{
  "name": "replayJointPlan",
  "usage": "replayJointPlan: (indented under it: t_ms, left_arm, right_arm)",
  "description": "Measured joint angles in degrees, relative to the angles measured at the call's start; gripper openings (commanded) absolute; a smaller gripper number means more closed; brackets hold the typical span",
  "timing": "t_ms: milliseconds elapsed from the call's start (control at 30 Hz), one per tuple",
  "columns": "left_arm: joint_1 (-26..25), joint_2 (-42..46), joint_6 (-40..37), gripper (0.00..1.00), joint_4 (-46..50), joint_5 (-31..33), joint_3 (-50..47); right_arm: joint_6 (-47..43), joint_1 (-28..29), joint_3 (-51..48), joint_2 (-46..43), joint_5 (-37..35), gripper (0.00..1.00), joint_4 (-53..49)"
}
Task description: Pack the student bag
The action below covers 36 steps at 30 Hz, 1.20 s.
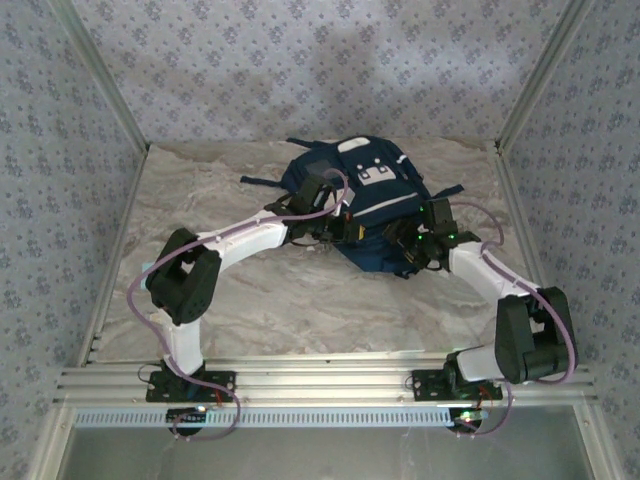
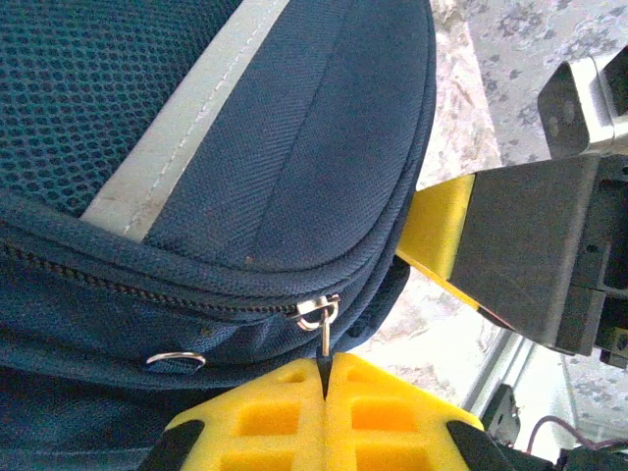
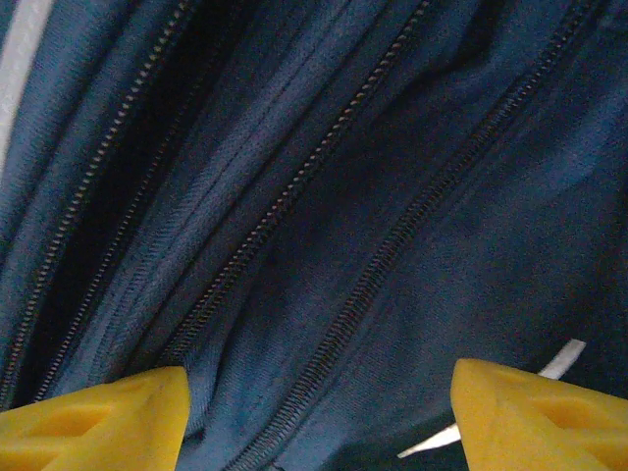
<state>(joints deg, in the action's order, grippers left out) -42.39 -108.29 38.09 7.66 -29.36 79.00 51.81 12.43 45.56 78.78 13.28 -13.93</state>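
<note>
Student bag (image 1: 372,195) lies toward the back of the bench (image 1: 220,300), left claw (image 2: 324,378) pressed together pinching its metal zipper pull (image 2: 323,334), right claw (image 3: 319,412) spread against the bag's zippered fabric gripping nothing, so zipper work looks underway and what's packed inside can't be told.

student bag (image 1: 380,205) on table's (image 1: 200,200) far middle

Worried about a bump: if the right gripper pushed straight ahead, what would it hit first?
Probably the zippered side of the navy-blue fabric backpack, ahead of the open right gripper; depth is unclear.
</note>
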Motion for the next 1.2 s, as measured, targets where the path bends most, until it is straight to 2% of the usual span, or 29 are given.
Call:
replayJointPlan:
  t_ms: [200,500,867,900,933,967,1033,1100,1133,1200]
  left_arm:
    - [0.00,0.00,0.92,0.00,-0.81,0.00,0.00]
    - [-0.35,-0.02,2.38,0.00,-0.85,-0.26,0.13]
    - [-0.50,-0.02,5.14,0.00,-1.95,-1.49,0.57]
    - [-0.50,-0.02,5.31,0.00,-1.99,-1.49,0.57]
    - [-0.48,-0.02,5.55,0.00,-2.01,-1.46,0.57]
    - [-0.48,-0.02,5.64,0.00,-2.03,-1.44,0.55]
    - [-0.48,-0.02,5.79,0.00,-1.99,-1.40,0.55]
    - [-0.48,-0.02,5.70,0.00,-1.62,-1.25,0.42]
    - [-0.46,-0.02,5.51,0.00,-1.38,-1.25,0.31]
    - [-0.28,-0.02,4.83,0.00,-1.18,-1.25,0.11]
  right_arm:
    - [3.67,0.24,-2.62,-1.27,0.02,0.69,5.14]
    - [5.25,0.02,-4.07,-11.30,-0.44,0.69,6.71]
    - [7.82,1.46,-3.98,-2.58,2.43,0.68,12.37]
    - [7.91,1.68,-3.85,-1.66,2.58,0.65,12.72]
    - [8.09,1.90,-3.67,-0.57,2.62,0.57,13.14]
    - [8.37,2.10,-3.52,0.42,2.71,0.42,13.73]
    - [8.50,2.32,-3.32,1.84,3.23,0.21,14.86]
    - [8.96,2.36,-3.26,2.47,3.54,0.04,15.80]
    - [9.09,2.36,-3.26,2.51,3.69,0.00,16.13]
    - [8.74,2.34,-3.19,2.32,3.67,0.00,15.96]
